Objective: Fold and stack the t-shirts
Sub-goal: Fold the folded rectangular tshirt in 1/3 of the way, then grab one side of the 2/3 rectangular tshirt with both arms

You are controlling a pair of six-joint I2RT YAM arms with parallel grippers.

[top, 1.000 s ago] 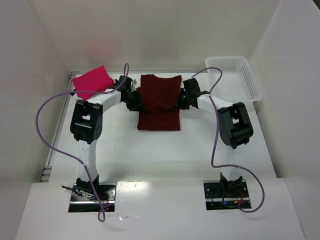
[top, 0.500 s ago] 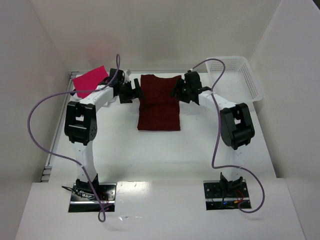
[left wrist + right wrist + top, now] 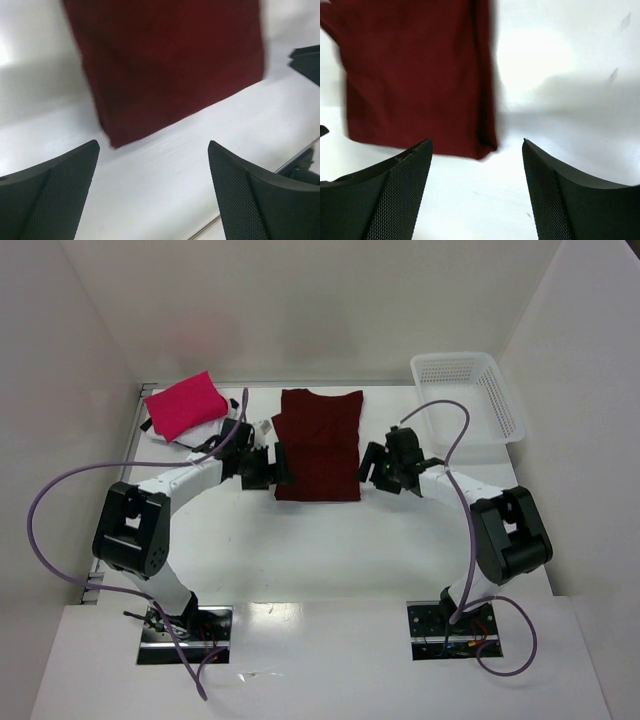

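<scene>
The dark maroon t-shirt (image 3: 318, 445) lies flat at the table's middle back, folded to a long strip. It fills the top of the left wrist view (image 3: 165, 65) and the right wrist view (image 3: 420, 75). My left gripper (image 3: 281, 464) is open and empty beside its near left corner. My right gripper (image 3: 371, 464) is open and empty beside its near right corner. The bright pink-red t-shirt (image 3: 186, 405), folded small, lies at the back left on something white (image 3: 205, 430), which may be the white t-shirt.
A white mesh basket (image 3: 468, 395) stands at the back right. White walls enclose the table on the left, back and right. Purple cables loop from both arms.
Both grippers have drawn back from the shirt's far upper sides towards its near corners. The maroon shirt now lies flat as one strip.
</scene>
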